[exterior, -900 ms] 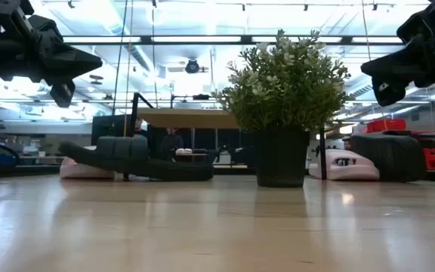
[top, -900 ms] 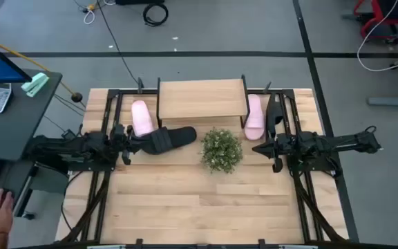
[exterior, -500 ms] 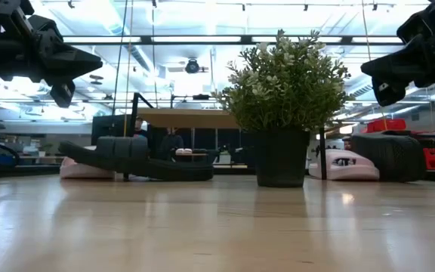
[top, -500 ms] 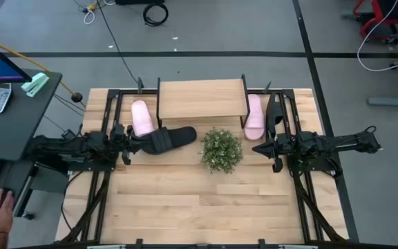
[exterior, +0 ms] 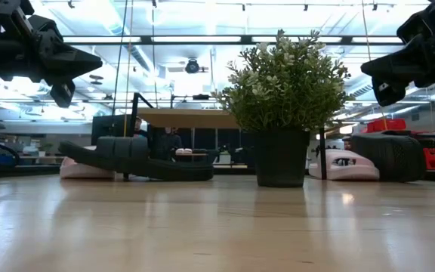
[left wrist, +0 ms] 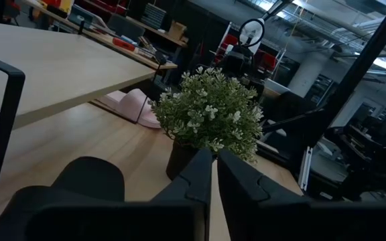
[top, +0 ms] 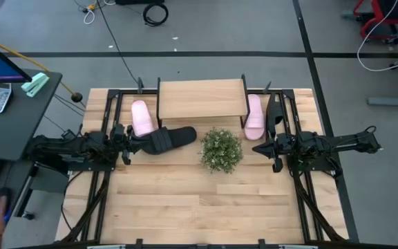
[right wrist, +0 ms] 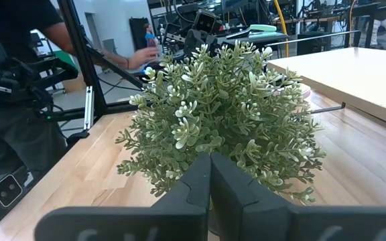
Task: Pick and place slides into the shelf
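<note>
From up here I count nothing on or under the shelf [top: 201,98] yet, so as far as I can judge the job has barely begun. The shelf stands at the middle of the worktop's [top: 206,207] far edge, its light top board bare. One pale pink slide [top: 141,118] lies just beside the shelf's left legs, and the other pale pink slide [top: 254,116] lies just beside its right legs, both on the worktop, not in the rack. A black slide [top: 169,137] lies in front of the left pink one, its heel toward the potted plant [top: 221,149], which sits in the middle of the worktop in front of the shelf. In the low view a second black slide [exterior: 388,156] shows beside the right pink one; from above it shows as a dark, narrow shape beside the right gripper. My left gripper [top: 131,142] hangs above the worktop at the toe end of the black slide, fingers clenched on nothing in its wrist view. My right gripper [top: 257,149] hangs just right of the plant, facing it, fingers also pressed together and empty. So all four slides remain to be picked and placed, by my reading.
</note>
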